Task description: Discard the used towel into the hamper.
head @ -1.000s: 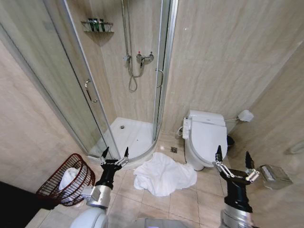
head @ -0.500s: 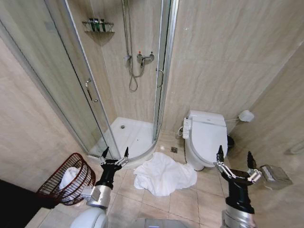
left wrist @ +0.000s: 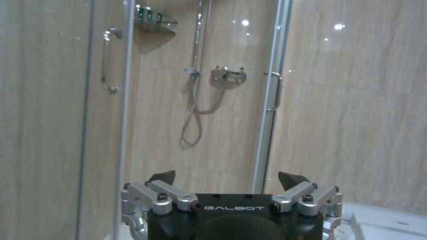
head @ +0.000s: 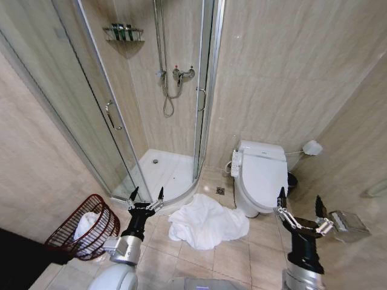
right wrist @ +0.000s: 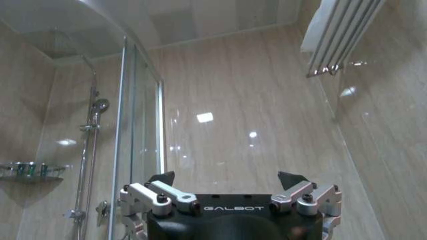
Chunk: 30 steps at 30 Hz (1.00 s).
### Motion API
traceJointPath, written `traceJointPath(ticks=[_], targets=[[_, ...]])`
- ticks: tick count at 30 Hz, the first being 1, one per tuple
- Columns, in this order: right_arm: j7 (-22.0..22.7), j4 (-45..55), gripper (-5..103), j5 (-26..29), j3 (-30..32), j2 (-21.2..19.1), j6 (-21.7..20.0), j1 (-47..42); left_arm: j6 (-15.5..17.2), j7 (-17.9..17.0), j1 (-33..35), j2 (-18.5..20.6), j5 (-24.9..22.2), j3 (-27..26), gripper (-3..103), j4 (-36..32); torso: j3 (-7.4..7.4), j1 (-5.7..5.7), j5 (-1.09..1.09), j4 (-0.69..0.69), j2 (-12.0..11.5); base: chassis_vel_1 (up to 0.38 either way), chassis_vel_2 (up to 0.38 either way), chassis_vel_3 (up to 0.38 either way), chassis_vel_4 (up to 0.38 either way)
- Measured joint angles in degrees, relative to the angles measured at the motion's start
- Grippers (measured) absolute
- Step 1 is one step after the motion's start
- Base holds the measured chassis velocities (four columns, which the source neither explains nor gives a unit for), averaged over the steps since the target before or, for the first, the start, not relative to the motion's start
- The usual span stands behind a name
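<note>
Fingers spread wide, nothing between them, on both grippers. Head view: left gripper (head: 146,197) at 7 o'clock, right gripper (head: 298,205) at 5 o'clock, both raised. White towel (head: 207,221) crumpled on the floor tiles between them, beside the toilet (head: 259,176). Hamper (head: 87,228) at 8 o'clock, tilted, white cloth inside.
Left wrist view: left gripper (left wrist: 227,178) faces the shower hose (left wrist: 194,116).
Right wrist view: right gripper (right wrist: 227,178) faces a beige wall (right wrist: 253,115).

Bare floor (head: 233,257) lies open around the towel (head: 205,222); toilet (head: 260,178) and shower glass (head: 115,139) block behind it.
</note>
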Motion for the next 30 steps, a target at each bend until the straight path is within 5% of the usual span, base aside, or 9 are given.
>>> traceJointPath(ticks=[8, 30], targets=[[-0.84, -0.66, 100, -0.01, 0.23, -0.01, 1.02, 0.11, 0.00, 0.01, 0.00, -0.03, 0.00, 0.02, 100, 0.00, 0.01, 0.03, 0.05, 0.00, -0.02, -0.157, -0.121, 0.142, 0.099], [-0.30, -1.99, 100, 1.00, 0.93, 0.00, 0.59, 0.61, 0.00, 0.00, 0.00, -0.01, 0.00, 0.01, 100, 0.00, 0.01, 0.01, 0.03, 0.00, -0.01, 0.056, 0.050, 0.036, 0.038]])
